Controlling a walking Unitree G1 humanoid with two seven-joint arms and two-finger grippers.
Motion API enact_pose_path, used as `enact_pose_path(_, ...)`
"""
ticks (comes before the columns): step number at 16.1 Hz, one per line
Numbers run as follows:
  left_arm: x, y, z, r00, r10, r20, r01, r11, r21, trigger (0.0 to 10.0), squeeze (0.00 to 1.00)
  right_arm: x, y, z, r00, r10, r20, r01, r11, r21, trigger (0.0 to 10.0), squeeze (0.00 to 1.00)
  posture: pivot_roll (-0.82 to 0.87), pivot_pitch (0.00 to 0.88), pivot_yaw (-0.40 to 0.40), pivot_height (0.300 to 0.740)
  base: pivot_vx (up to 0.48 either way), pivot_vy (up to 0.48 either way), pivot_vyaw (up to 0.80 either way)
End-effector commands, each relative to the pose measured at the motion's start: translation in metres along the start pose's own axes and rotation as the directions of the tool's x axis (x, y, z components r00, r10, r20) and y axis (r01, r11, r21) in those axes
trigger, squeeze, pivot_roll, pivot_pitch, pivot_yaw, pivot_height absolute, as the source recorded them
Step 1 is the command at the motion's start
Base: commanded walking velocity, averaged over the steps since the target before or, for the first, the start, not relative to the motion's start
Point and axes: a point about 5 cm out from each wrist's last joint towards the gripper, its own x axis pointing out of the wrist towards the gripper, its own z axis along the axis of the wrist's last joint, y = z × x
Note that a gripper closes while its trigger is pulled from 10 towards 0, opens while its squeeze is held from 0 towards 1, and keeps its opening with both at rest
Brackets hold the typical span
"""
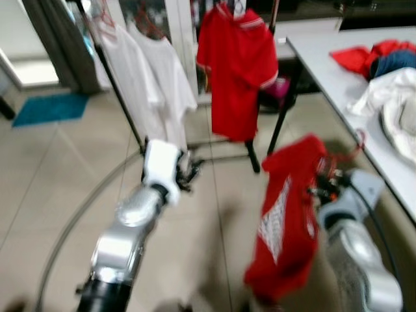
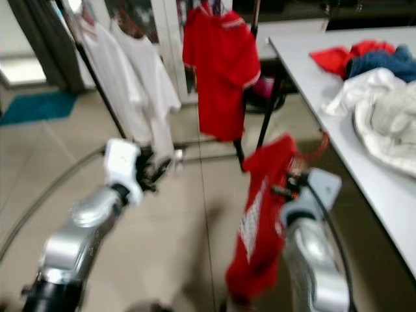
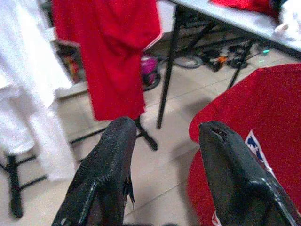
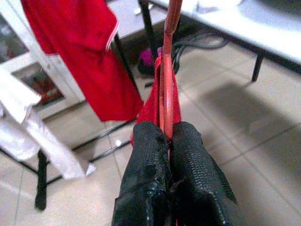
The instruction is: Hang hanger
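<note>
Right gripper (image 4: 167, 141) jaws clamping red hanger (image 4: 168, 61), red shirt (image 1: 286, 214) draping below jaws. Left gripper (image 3: 164, 155) jaws standing apart, carrying nothing. Clothes rack (image 1: 123, 97) waiting well ahead of jaws. Pickup done; approaching and hooking remaining.

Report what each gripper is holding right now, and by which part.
The right gripper is shut on the red hanger, pinching its thin frame, with a red shirt hanging from it. The left gripper is open and holds nothing.
</note>
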Motion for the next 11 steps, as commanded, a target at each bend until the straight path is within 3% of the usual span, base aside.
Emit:
enact_pose_path(1,-0.0036,0.008,0.0021,1.0,0.023,0.004,-0.023,1.0,0.013,10.0,0.0,-0.001,0.0072,0.0059,0.999,0.03,0.029,-0.03,1.0,0.008,10.0,0.0,0.0,0.101,0.046,0.74,0.382,0.0,-0.8)
enact_pose_path(4,-0.0035,0.008,0.0018,1.0,0.024,0.003,-0.024,1.0,0.012,10.0,0.0,-0.0009,0.0072,0.0064,0.999,0.03,0.032,-0.03,1.0,0.006,10.0,0.0,0.0,0.103,0.046,0.74,0.384,0.0,-0.8)
enact_pose_path(10,-0.0025,0.0075,0.0006,1.0,0.02,0.0,-0.02,1.0,0.015,10.0,0.0,-0.0017,0.008,0.0053,0.999,0.038,0.03,-0.038,0.999,0.001,10.0,0.0,0.0,0.093,0.055,0.74,0.384,0.0,0.0)
enact_pose_path(11,-0.0026,0.0081,0.0009,1.0,0.02,0.002,-0.02,1.0,0.015,10.0,0.0,-0.0017,0.0132,0.0042,0.997,0.078,0.018,-0.078,0.996,-0.034,10.0,0.0,0.0,0.093,0.058,0.74,0.386,0.0,0.0)
